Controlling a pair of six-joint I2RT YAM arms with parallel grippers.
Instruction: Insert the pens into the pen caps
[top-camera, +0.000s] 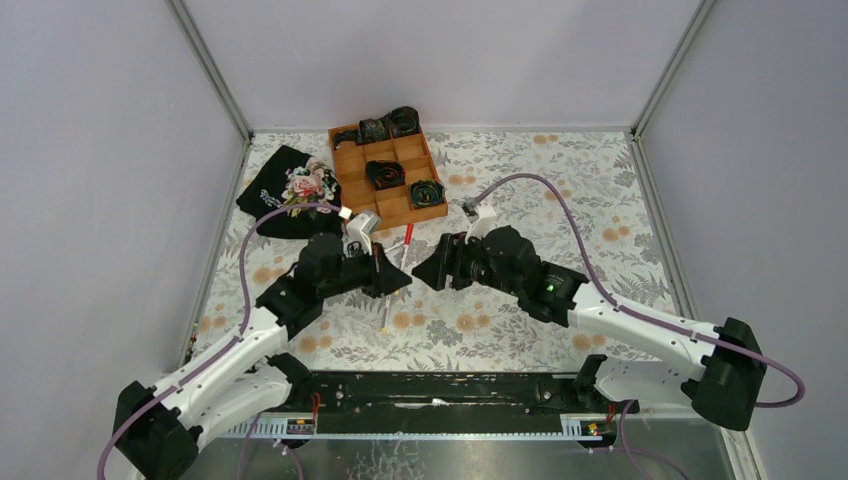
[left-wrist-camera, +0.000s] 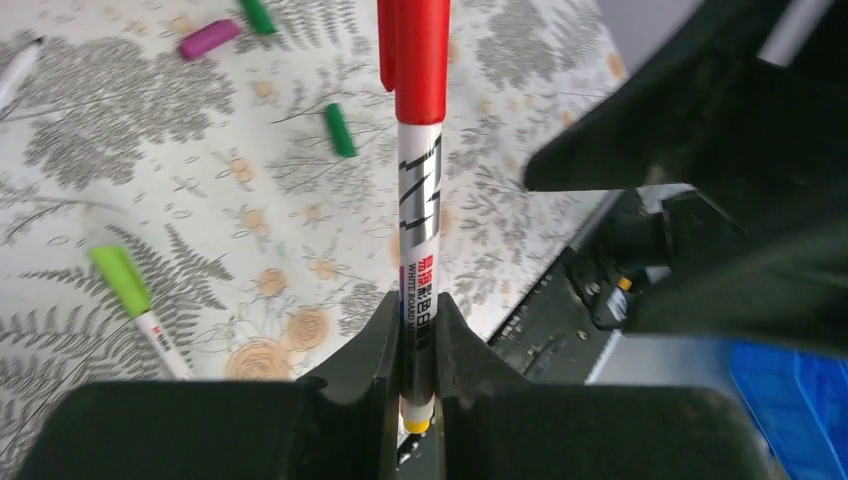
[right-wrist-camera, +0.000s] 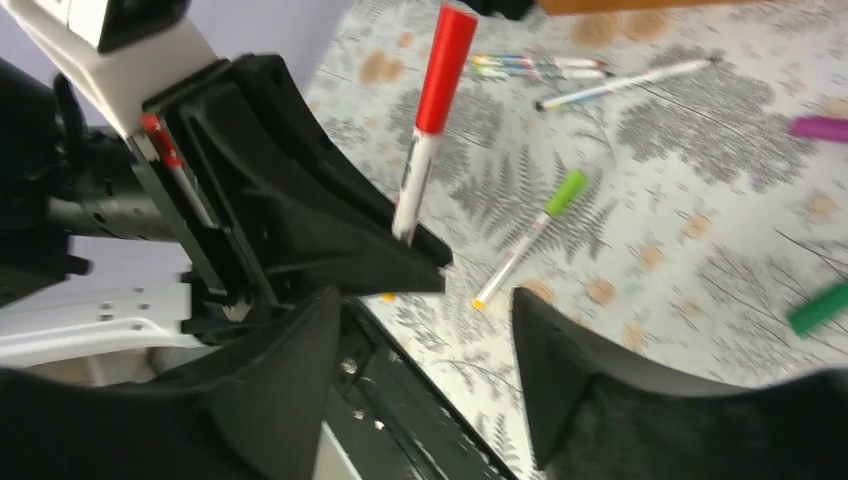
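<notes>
My left gripper (top-camera: 393, 272) (left-wrist-camera: 418, 312) is shut on a white pen (left-wrist-camera: 420, 210) with a red cap (left-wrist-camera: 415, 60) on its far end, held above the floral cloth. This pen also shows in the right wrist view (right-wrist-camera: 425, 150). My right gripper (top-camera: 432, 268) (right-wrist-camera: 420, 340) is open and empty, just right of the left gripper. A lime-capped pen (left-wrist-camera: 130, 290) (right-wrist-camera: 530, 235) lies on the table. Loose caps lie about: dark green (left-wrist-camera: 340, 130) (right-wrist-camera: 818, 307), magenta (left-wrist-camera: 210, 38) (right-wrist-camera: 820, 127). More pens (right-wrist-camera: 540, 68) lie further off.
A wooden compartment tray (top-camera: 345, 170) with black coiled items stands at the back centre. A black flowered cloth (top-camera: 290, 190) lies at the back left. Grey walls close the table on three sides. The black base rail (top-camera: 440, 392) runs along the near edge.
</notes>
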